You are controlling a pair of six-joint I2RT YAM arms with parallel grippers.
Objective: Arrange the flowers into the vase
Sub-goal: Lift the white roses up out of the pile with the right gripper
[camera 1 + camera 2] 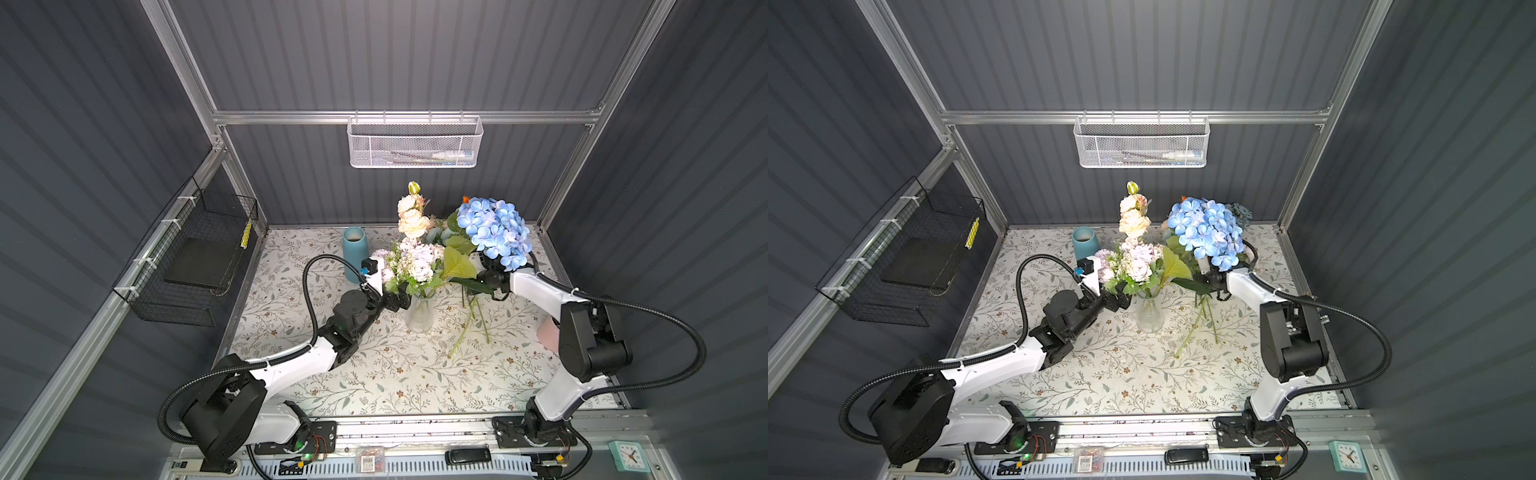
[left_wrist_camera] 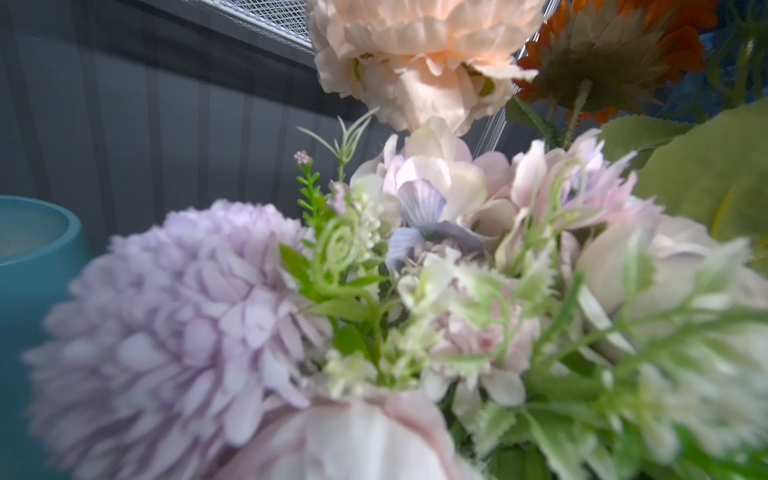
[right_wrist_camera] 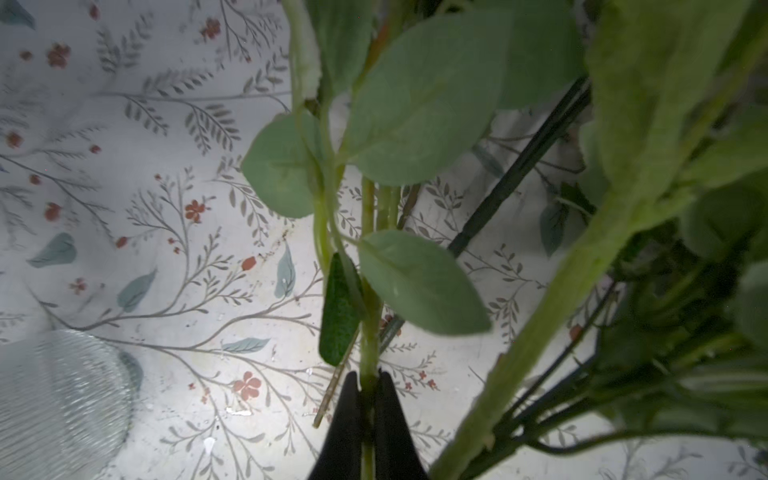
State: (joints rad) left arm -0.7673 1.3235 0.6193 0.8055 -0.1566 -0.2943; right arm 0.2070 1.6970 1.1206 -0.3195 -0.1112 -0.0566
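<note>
Right gripper (image 3: 368, 380): clenched on green flower stem (image 3: 369, 349). Left gripper (image 1: 401, 296): jaws spread, beside lilac bouquet (image 1: 415, 259) in glass vase (image 1: 419, 318).

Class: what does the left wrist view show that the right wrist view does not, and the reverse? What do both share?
Left wrist only: lilac pompom bloom, peach rose, teal round container. Right wrist only: right gripper shut on a green stem, floral tablecloth, ribbed clear glass vase. Both: green leaves.
</note>
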